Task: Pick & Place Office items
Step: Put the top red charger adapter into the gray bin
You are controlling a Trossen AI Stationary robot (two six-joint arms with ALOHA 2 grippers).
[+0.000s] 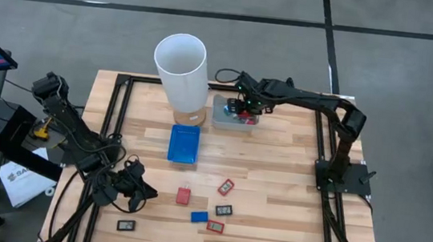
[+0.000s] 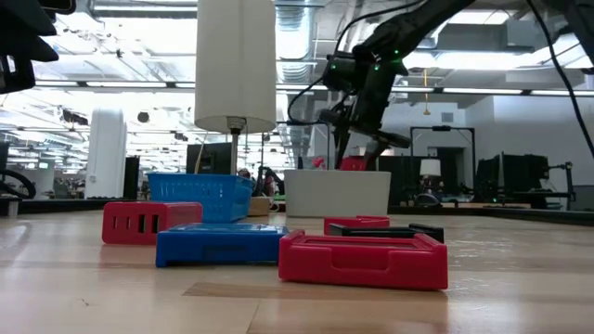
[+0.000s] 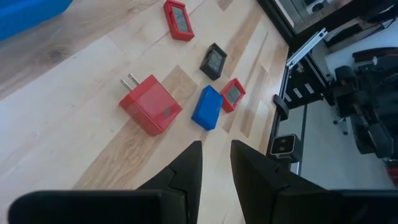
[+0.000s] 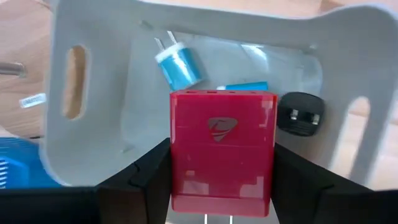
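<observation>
Over grey tray, red charger clamped in right end effector

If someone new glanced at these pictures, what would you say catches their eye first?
Probably the tall white cylinder standing at the table's far edge, towering over everything. Next, the right claw holding a red block above the white bin, where a blue plug and a black one already lie. Then the scatter of small red, blue and black pieces on the near side, by the left claw.
</observation>
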